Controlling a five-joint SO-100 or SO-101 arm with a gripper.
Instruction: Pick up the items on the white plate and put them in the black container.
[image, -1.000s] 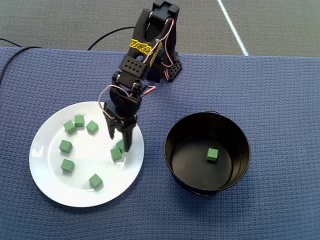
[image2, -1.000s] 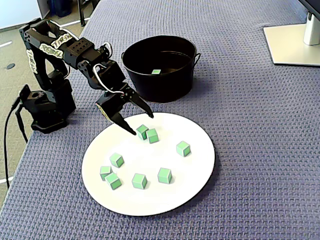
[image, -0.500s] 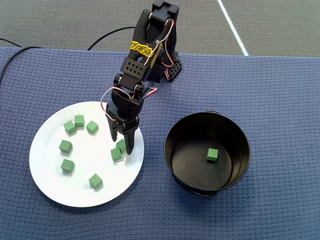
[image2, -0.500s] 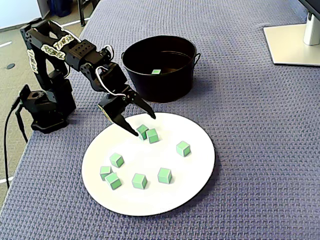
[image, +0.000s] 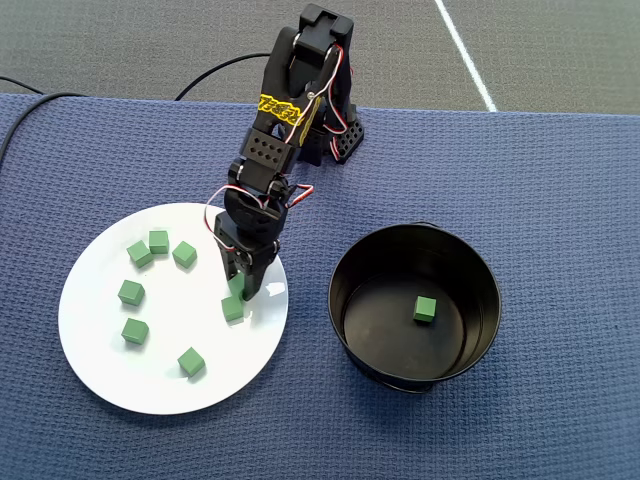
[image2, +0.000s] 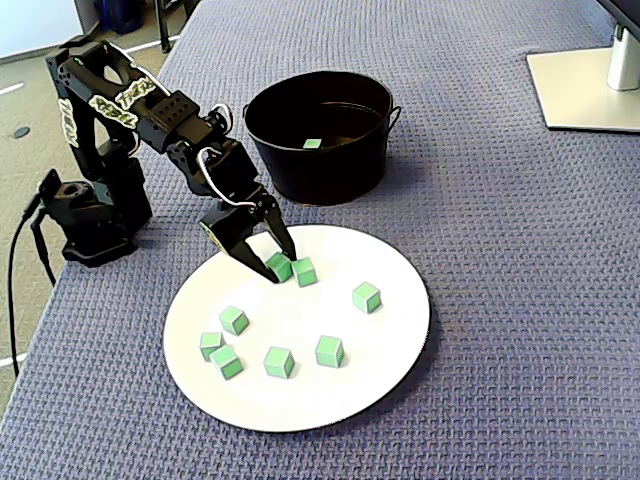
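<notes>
The white plate (image: 90, 335) (image2: 365, 375) carries several small green cubes, among them a cube (image: 232, 308) (image2: 304, 271) right beside the fingers. My gripper (image: 241, 288) (image2: 279, 268) is down on the plate's pot-side part. Its two fingers are drawn in against the sides of one green cube (image2: 280, 264), which rests on the plate. In the overhead view the fingers mostly cover that cube. The black container (image: 480, 300) (image2: 320, 185) stands off the plate and holds one green cube (image: 425, 309) (image2: 312, 143).
The arm's base (image: 338, 140) (image2: 90, 215) sits at the cloth's edge, with a black cable (image: 215, 72) trailing off. A white monitor foot (image2: 585, 85) lies at the far right of the fixed view. Blue cloth covers the table around plate and pot.
The gripper has come down onto the plate and its fingers have narrowed from wide open to closed around the cube. The other cubes have not moved.
</notes>
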